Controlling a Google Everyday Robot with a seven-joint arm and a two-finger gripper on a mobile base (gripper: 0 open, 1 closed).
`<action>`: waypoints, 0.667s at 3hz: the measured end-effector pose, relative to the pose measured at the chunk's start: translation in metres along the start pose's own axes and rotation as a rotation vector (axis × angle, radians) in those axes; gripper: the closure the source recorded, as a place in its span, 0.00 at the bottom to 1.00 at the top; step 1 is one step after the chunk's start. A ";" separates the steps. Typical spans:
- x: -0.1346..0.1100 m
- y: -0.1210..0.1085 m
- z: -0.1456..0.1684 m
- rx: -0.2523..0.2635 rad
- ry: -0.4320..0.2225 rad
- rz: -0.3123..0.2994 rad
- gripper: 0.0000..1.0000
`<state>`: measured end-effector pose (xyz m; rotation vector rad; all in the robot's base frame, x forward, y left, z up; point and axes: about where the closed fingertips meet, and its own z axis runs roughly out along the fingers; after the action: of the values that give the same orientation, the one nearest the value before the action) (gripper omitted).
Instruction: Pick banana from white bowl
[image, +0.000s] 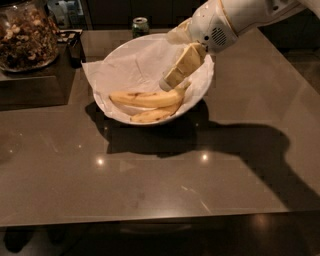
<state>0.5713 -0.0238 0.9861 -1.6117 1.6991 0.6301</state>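
The white bowl (112, 67), lined with crumpled white paper, stands on the dark table in the camera view. Two bananas lie in it. The longer, thicker banana (145, 98) with brown smudges lies across the middle. A smaller, slimmer banana (150, 115) lies just in front of it. My gripper (170, 82) reaches in from the upper right, over the bowl's right side. Its tip hangs just above the stem end of the longer banana.
A glass jar of nuts (27, 35) stands on a dark raised block at the far left. A small green can (140, 26) stands behind the bowl. The arm's shadow falls on the table to the right. The table's front edge runs along the bottom.
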 end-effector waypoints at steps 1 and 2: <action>-0.001 0.000 0.002 -0.002 -0.002 -0.001 0.29; -0.002 -0.011 0.018 -0.019 -0.018 0.009 0.44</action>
<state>0.5854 -0.0105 0.9776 -1.6078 1.6933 0.6657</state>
